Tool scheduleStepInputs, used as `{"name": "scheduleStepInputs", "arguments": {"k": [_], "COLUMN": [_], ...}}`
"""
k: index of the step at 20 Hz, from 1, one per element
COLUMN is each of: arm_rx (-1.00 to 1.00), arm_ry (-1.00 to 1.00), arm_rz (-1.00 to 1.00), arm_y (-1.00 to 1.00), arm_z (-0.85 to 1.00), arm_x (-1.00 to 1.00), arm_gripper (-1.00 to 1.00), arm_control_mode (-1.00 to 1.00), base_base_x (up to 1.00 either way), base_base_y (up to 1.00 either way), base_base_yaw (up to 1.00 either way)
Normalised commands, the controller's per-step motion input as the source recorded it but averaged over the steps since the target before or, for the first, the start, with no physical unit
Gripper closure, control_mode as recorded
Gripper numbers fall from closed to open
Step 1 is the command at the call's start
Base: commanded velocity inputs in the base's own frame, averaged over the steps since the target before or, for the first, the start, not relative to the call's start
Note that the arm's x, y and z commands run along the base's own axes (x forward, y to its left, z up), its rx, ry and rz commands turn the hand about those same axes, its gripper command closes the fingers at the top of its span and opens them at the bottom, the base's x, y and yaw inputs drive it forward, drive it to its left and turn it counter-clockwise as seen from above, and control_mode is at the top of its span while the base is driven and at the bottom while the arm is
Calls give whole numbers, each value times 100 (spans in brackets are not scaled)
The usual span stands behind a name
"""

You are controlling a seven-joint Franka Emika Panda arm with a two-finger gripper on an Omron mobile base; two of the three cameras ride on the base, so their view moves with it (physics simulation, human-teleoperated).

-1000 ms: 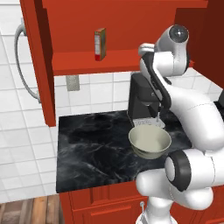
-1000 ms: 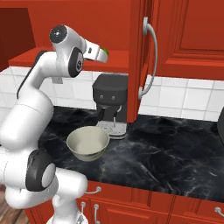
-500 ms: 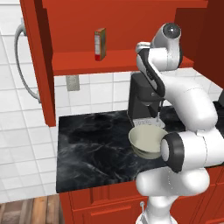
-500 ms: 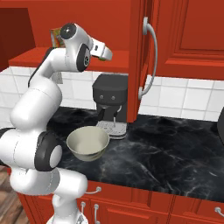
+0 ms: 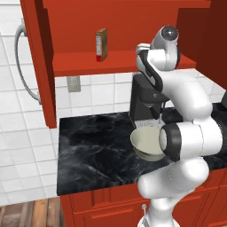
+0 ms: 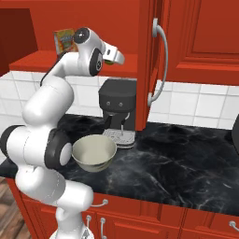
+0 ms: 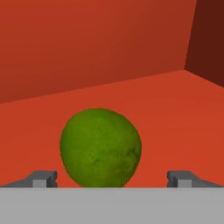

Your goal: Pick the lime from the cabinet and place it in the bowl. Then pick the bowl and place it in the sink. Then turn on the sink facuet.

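The lime (image 7: 100, 146) rests on the red inner shelf (image 7: 166, 100) of the cabinet (image 5: 88, 62). My gripper (image 7: 112, 178) is open, level with the shelf, one fingertip (image 7: 43, 178) on each side of the lime, which lies just beyond the tips. From the right base view a sliver of the lime (image 6: 108, 60) peeks out under the hand (image 6: 113, 52) inside the cabinet. The off-white bowl (image 5: 146, 142) (image 6: 94, 151) stands upright on the black counter below, holding nothing. The sink and its faucet are out of view.
A small box (image 5: 101, 45) (image 6: 64, 41) stands on the shelf to the left of the hand. A black coffee machine (image 5: 144, 99) (image 6: 119, 105) sits right behind the bowl. The open red door (image 5: 37, 57) hangs left, and another door with a grey handle (image 6: 158, 60) hangs right.
The arm has stretched up and forward, carrying the hand into the cabinet toward the lime. The bowl and the box have stayed put.
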Motion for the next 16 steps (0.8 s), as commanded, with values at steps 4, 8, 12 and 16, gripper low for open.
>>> {"name": "scheduleStepInputs", "arguments": {"k": [4,8,12,16], "arm_rx": [0,0,0,0], "arm_ry": [0,0,0,0], "arm_rz": [0,0,0,0], "arm_y": [0,0,0,0], "arm_z": [0,0,0,0], "arm_x": [35,24,22,3], "arm_gripper": [-100,-100,-100,100], "arm_control_mode": [-100,-100,-100,-100], "base_base_x": [0,0,0,0], "base_base_y": [0,0,0,0], "base_base_yaw": [0,0,0,0]}}
